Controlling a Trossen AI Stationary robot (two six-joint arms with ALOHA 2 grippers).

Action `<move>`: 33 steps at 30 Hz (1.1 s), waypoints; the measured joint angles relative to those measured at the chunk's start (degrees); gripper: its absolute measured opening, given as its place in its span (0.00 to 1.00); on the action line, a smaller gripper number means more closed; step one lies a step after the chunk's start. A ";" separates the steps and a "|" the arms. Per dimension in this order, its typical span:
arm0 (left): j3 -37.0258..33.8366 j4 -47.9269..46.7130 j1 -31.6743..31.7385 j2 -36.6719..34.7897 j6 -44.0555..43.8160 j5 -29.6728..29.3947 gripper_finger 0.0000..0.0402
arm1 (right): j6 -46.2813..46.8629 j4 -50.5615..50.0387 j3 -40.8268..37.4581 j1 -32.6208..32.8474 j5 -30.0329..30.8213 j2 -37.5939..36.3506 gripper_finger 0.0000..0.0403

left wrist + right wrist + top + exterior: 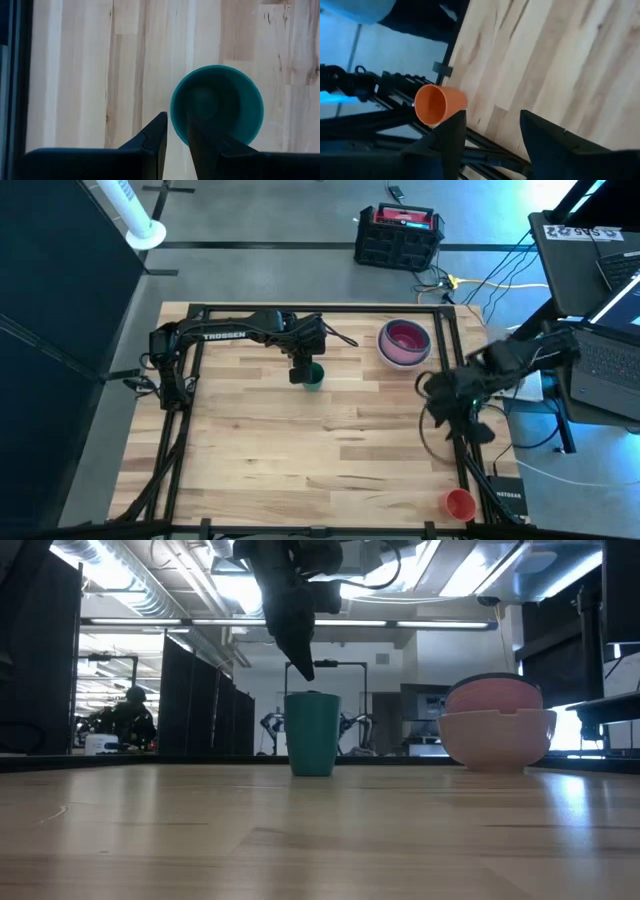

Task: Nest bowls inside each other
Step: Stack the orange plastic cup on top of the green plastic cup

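High view: the left claw (303,370) hovered over the small round teal plastic cup (314,376), which stood upright on the pale wooden bench (300,450), toward its far edge and near the middle.
Left claw state: fingers narrowly apart, not clamped on anything; in the left wrist view one fingertip (197,131) sat over the teal cup's (217,106) near rim and the other (159,129) just outside it.
Height: the low view showed the left claw's tip (303,668) a little above the rim of the teal cup (312,734), not touching.
Target stack: a round pale pink plastic bowl (404,346) stood to the right of the teal cup, with a pale pink bowl (494,695) nested in it and a hot pink one (405,336) inside that.
Right claw: moving with its fingers wide apart and empty at the bench's right edge (448,392), above an orange plastic cup (439,104) lying on its side near the front right corner.
Step in hand, as I judged it: pinching the teal cup's wall to carry it to the stack.
Doing it well: come straight down so the rim passed between the fingers, one inside and one outside, close firmly, lift clear of the bench before travelling, and release centred over the hot pink bowl.
Risk: a finger landing on the rim could tip the light cup.
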 joint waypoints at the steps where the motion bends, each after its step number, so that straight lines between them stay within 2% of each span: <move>1: 0.00 -0.04 0.00 0.00 0.82 0.00 0.14 | 3.14 0.92 0.77 2.40 1.74 0.80 0.43; 7: 0.00 0.00 0.04 0.00 8.05 0.00 0.14 | 26.75 3.46 2.46 17.24 12.22 5.34 0.43; 11: 0.00 0.15 0.11 0.00 11.75 0.00 0.14 | 38.84 3.50 2.46 26.89 14.90 9.04 0.43; 14: 0.00 0.26 0.09 0.00 13.93 0.00 0.14 | 45.72 4.73 2.46 31.83 15.58 10.91 0.43; 27: 0.02 0.24 0.11 0.00 14.71 0.00 0.14 | 58.21 11.63 -5.45 42.53 19.49 12.93 0.43; 33: 0.02 0.24 0.09 0.00 13.62 0.00 0.14 | 60.42 21.74 -12.68 43.23 19.74 12.97 0.43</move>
